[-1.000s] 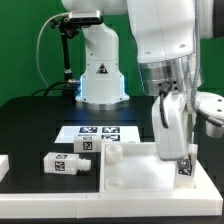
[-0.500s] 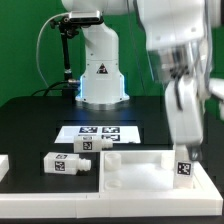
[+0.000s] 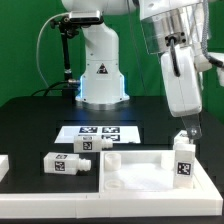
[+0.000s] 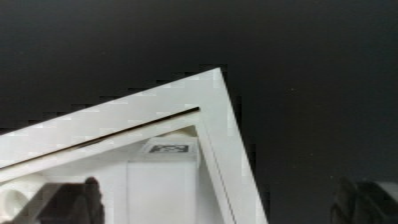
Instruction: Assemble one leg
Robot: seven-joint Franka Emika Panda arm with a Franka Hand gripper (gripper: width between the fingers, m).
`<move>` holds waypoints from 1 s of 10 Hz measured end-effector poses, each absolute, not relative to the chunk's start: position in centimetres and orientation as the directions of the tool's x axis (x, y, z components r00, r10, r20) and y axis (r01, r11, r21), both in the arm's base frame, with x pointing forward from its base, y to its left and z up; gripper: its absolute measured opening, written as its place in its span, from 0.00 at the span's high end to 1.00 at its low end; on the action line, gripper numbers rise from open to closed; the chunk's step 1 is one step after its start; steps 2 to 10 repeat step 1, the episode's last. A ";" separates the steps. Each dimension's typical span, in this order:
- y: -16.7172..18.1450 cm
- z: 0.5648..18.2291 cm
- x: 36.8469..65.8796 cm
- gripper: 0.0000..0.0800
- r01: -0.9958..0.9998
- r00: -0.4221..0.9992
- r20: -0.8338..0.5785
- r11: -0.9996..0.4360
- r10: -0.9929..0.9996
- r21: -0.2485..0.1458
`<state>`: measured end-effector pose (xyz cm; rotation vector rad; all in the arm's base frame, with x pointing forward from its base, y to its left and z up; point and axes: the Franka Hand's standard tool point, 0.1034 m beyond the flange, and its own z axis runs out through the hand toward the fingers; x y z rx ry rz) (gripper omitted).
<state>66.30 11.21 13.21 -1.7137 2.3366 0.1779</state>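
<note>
One leg (image 3: 183,160), a white block with a black-and-white tag, stands upright at the corner of the large white panel (image 3: 140,178) on the exterior view's right. My gripper (image 3: 190,129) hangs just above it and does not touch it. In the wrist view my gripper (image 4: 222,210) is open: the dark fingertips (image 4: 71,205) stand wide apart with the panel's corner (image 4: 205,110) and the upright leg between them. Two more legs (image 3: 62,165) (image 3: 88,146) lie on the black table to the left of the panel. A short white peg (image 3: 113,152) stands at the panel's far left corner.
The marker board (image 3: 100,132) lies flat behind the panel. My own white base (image 3: 100,75) stands at the back, with a camera stand (image 3: 66,50) beside it. Another white part (image 3: 4,165) shows at the left edge.
My gripper was down around the upright leg. It has let go and risen, and the leg stays standing on the panel's corner.
</note>
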 end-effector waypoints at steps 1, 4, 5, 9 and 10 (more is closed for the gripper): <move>11.2 13.2 66.3 0.19 -0.951 -0.285 -0.261 0.306 -0.922 -0.043; 11.2 13.2 66.3 0.19 -0.951 -0.285 -0.261 0.306 -0.922 -0.043; 11.2 13.2 66.3 0.19 -0.951 -0.285 -0.261 0.306 -0.922 -0.043; 11.2 13.2 66.3 0.19 -0.951 -0.285 -0.261 0.306 -0.922 -0.043; 11.2 13.2 66.3 0.19 -0.951 -0.285 -0.261 0.306 -0.922 -0.043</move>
